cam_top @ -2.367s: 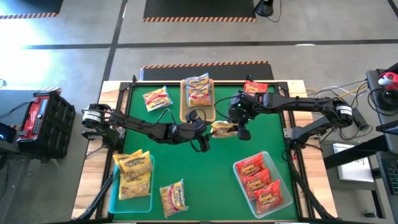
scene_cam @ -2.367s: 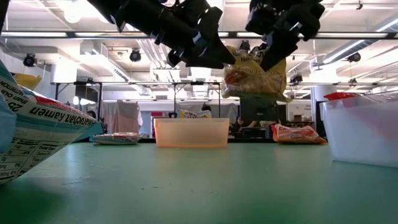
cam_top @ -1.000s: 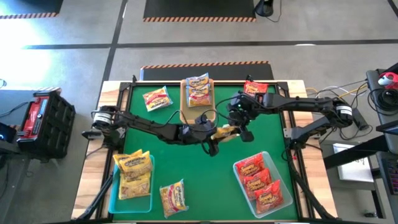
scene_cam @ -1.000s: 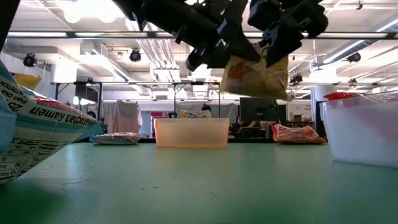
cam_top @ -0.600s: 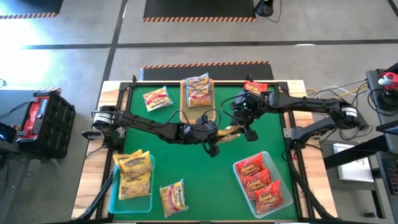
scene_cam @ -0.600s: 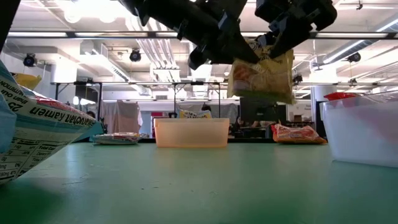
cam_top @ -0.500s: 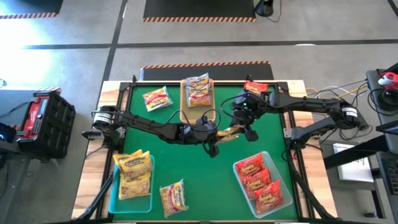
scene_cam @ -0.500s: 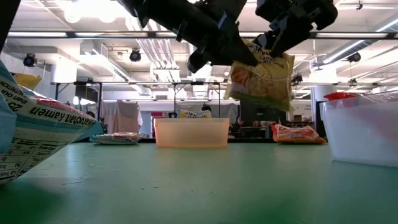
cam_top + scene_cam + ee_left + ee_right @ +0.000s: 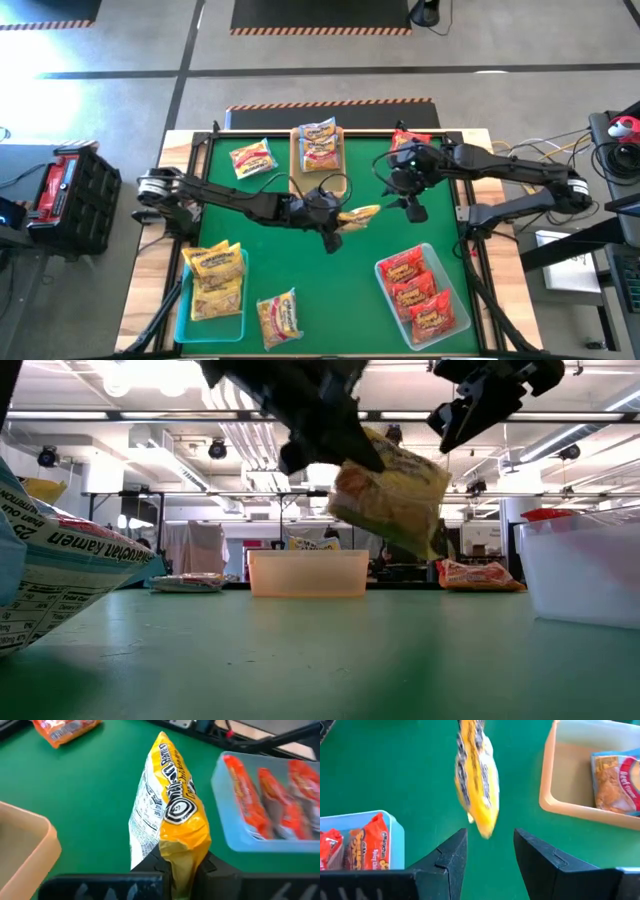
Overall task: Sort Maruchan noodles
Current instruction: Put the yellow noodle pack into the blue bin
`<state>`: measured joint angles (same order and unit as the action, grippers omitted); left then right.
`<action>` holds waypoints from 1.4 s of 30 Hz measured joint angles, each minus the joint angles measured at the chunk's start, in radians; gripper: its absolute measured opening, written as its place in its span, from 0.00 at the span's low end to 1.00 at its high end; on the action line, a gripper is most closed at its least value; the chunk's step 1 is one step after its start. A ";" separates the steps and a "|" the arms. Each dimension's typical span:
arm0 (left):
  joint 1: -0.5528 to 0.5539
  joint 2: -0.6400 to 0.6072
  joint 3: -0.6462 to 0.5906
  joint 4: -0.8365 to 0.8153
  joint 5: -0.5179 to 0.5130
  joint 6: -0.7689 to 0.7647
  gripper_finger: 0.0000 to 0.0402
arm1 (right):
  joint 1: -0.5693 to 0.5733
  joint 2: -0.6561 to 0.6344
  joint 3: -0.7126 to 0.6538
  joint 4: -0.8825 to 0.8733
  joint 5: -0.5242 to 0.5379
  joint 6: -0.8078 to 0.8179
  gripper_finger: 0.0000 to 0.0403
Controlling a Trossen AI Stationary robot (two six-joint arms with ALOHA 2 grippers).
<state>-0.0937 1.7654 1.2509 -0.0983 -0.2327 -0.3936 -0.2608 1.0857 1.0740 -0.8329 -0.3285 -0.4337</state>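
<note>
A yellow Maruchan noodles packet [image 9: 360, 213] hangs above the middle of the green table, with my left gripper [image 9: 338, 217] shut on its left end. My right gripper [image 9: 413, 203] stands open just right of the packet, apart from it. In the right wrist view, the packet [image 9: 477, 775] shows beyond the open fingers. Yellow packets [image 9: 213, 280] lie in the teal tray at near left. Red packets [image 9: 420, 297] fill the teal tray at near right. Blue-edged packets [image 9: 319, 146] lie in the tan tray. My left gripper pinches the yellow packet's crimped end [image 9: 182, 847] between its two fingers, coming roughly level from the table's left. The packet is lifted clear of the table. It sticks out past the fingers toward the right, and its free end [image 9: 425, 530] sags lower.
The tan tray [image 9: 297, 182] stands at far centre. Loose packets lie at far left [image 9: 251, 158], far right [image 9: 411, 139] and near the front edge [image 9: 280, 318]. The middle of the green mat [image 9: 330, 280] is bare under the arms.
My left gripper has taken hold of the yellow packet's left end. My right gripper has let go of it and drawn back toward the table's right edge. The packet has gone slightly left with my left gripper, and its free end has tipped down.
</note>
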 joint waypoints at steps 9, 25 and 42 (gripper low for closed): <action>-0.093 -0.205 -0.023 -0.186 0.042 -0.055 0.00 | -0.038 -0.047 0.000 -0.045 0.000 0.036 0.37; -0.681 -0.567 -0.021 -0.766 -0.141 -1.009 0.01 | -0.098 -0.037 -0.019 -0.127 0.086 -0.010 0.37; -0.960 -0.500 -0.033 -1.052 -0.052 -1.475 0.01 | -0.114 -0.042 -0.064 -0.144 0.085 0.030 0.37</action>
<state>-1.0534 1.2653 1.2181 -1.1502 -0.2842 -1.8683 -0.3748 1.0435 1.0103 -0.9770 -0.2432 -0.4036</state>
